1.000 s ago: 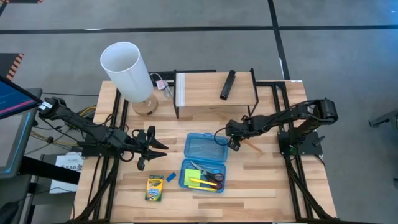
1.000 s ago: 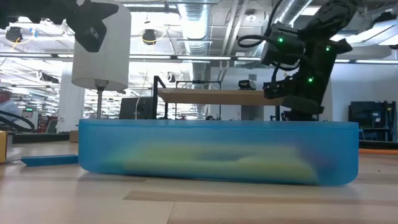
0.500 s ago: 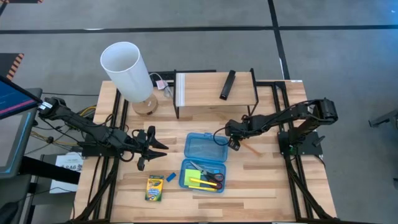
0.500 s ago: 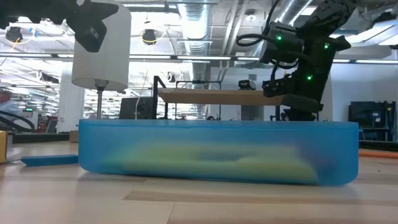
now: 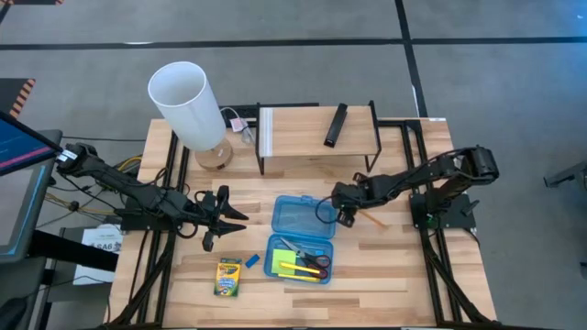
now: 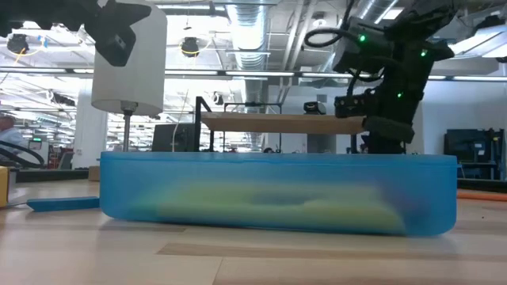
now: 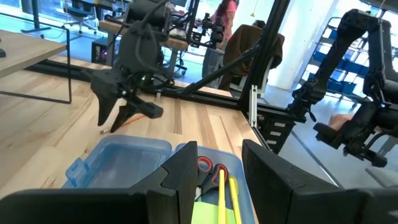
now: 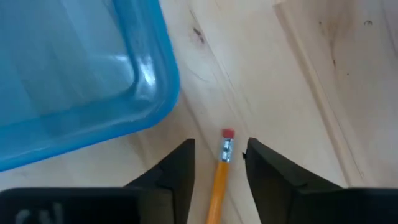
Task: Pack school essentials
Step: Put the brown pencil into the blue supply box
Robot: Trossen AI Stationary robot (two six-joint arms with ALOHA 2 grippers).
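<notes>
Right wrist view shows the orange pencil (image 8: 219,177) lying on the table (image 8: 298,81), its eraser end poking out between the right gripper's (image 8: 219,163) parted fingers (image 8: 174,171), which straddle it without pinching. That straddle looks like a setup for a grasp. Just beside the fingers sits the blue case (image 8: 74,74), its lid open flat to receive items; scissors (image 5: 312,258) and yellow sticks (image 5: 303,269) already lie inside. Off to the case's other side, the left gripper (image 5: 229,214) waits, fingers apart and empty.
</notes>
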